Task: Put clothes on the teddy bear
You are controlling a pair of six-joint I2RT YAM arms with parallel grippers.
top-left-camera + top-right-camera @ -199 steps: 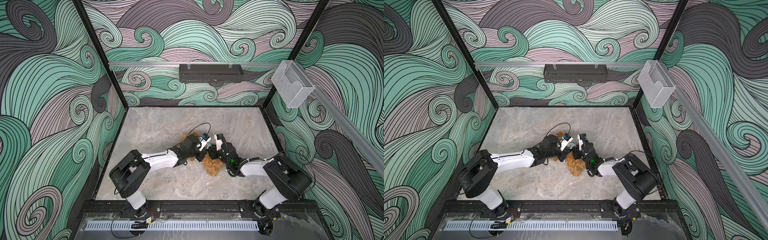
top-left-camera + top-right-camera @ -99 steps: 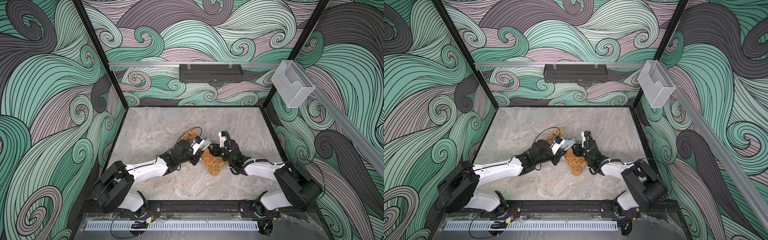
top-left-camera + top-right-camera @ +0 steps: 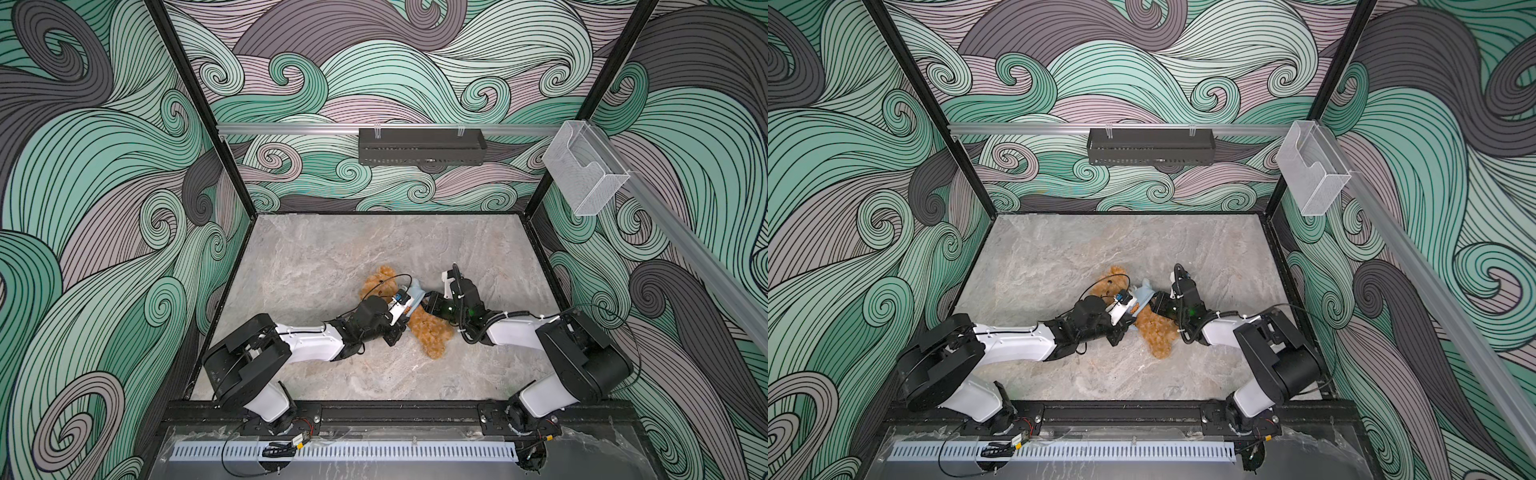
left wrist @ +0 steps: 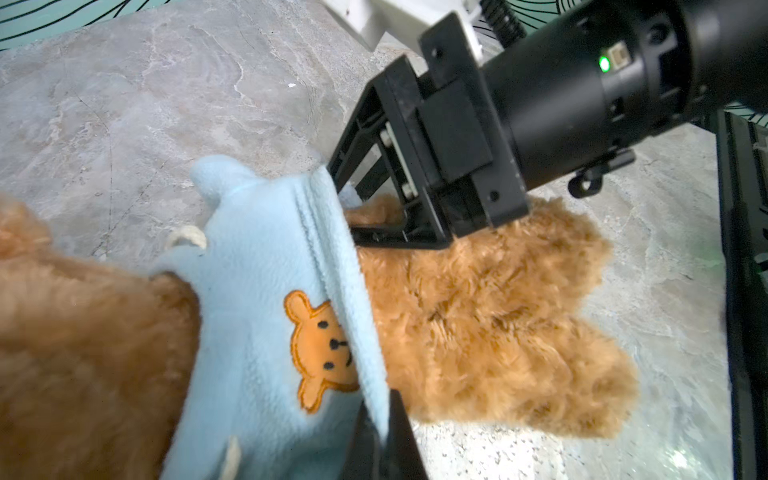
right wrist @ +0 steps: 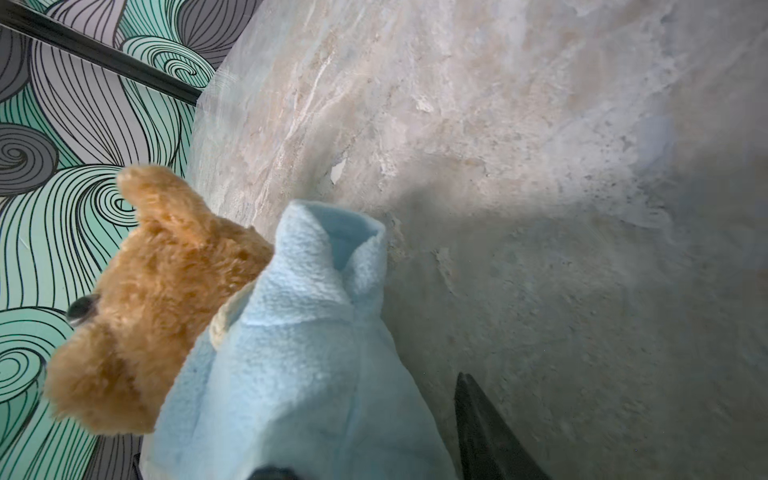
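Marbled grey desk (image 3: 316, 266) under swirl-patterned walls, with the teddy bear (image 3: 430, 334) lying flat on it between the left tool (image 4: 382, 428) and the right tool (image 4: 343, 201), close against both. Left tool pinched tight on the hem of the light-blue garment (image 4: 257, 291) over the bear's chest. Right tool part-way open, jaws apart, tips tucked under that same hem against the fur.

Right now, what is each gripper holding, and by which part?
The left gripper pinches the garment by its hem, beside the bear patch. The right gripper has open jaws at the hem's other end, clamping nothing.
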